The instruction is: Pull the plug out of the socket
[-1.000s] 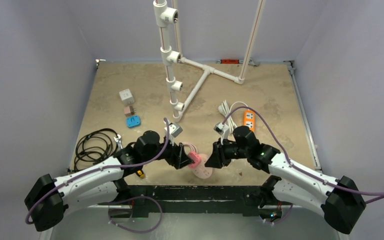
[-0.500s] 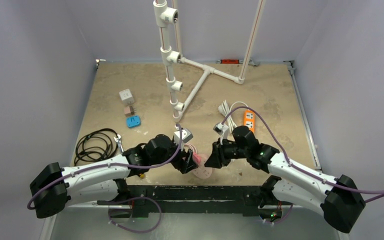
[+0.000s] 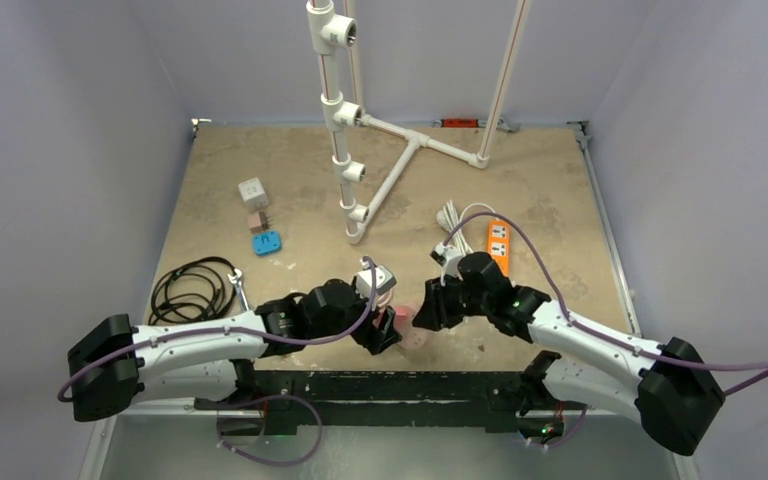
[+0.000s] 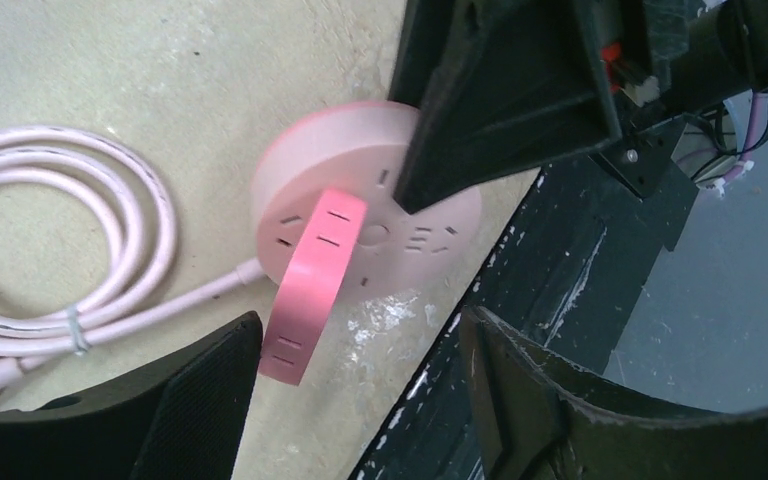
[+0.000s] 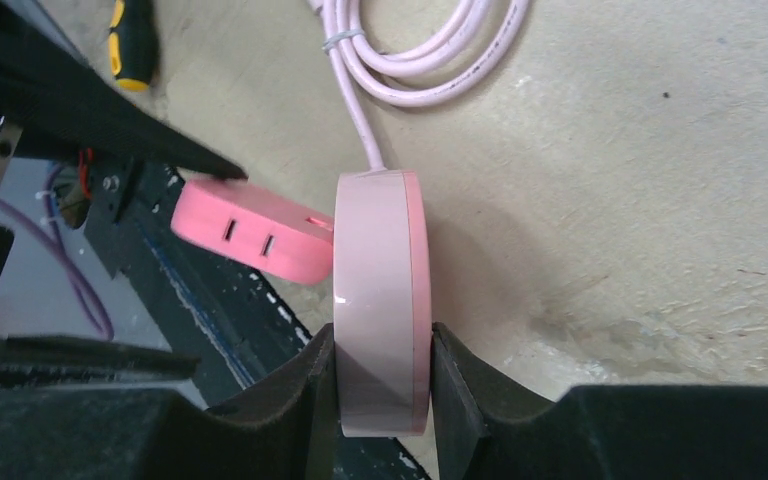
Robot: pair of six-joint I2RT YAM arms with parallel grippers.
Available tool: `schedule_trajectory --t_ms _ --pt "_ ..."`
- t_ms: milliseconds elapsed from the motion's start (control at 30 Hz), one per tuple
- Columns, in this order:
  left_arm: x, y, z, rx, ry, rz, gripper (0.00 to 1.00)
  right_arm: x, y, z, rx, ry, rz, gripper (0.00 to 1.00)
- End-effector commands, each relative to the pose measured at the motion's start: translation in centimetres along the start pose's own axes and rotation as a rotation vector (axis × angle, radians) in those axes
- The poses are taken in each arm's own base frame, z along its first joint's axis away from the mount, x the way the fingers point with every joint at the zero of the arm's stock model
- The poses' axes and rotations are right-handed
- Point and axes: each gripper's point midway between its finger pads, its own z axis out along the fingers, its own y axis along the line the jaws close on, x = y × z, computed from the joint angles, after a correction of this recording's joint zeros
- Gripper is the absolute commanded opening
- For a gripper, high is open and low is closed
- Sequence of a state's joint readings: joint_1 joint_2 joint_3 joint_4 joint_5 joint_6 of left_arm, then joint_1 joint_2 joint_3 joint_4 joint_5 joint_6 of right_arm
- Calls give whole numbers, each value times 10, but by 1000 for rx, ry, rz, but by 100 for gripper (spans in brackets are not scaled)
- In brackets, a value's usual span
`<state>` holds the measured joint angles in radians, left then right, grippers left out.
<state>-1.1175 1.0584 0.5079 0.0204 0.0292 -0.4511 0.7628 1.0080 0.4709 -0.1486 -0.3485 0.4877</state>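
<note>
- The right pincer is clamped on the round pale-pink plastic socket disc, one finger on each flat face.
- A flat, brighter pink rectangular plug sits in the socket's face, standing out from it.
- The left pincer has its jaws apart around the plug; whether it touches the plug cannot be told.
- The socket's coiled pink cable lies on the sandy tabletop, near its front edge.

I see the sandy table carrying a black cable coil, a white cube, a blue adapter, an orange power strip, and a pipe frame.
</note>
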Motion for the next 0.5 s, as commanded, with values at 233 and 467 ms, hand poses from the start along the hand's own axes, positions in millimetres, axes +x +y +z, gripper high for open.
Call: schedule_trajectory --t_ms 233,467 --pt "-22 -40 12 38 -67 22 70 -33 -10 0 102 -118 21 0" --pt "-25 1 5 -200 -69 46 71 -35 -9 -7 101 -136 0 0"
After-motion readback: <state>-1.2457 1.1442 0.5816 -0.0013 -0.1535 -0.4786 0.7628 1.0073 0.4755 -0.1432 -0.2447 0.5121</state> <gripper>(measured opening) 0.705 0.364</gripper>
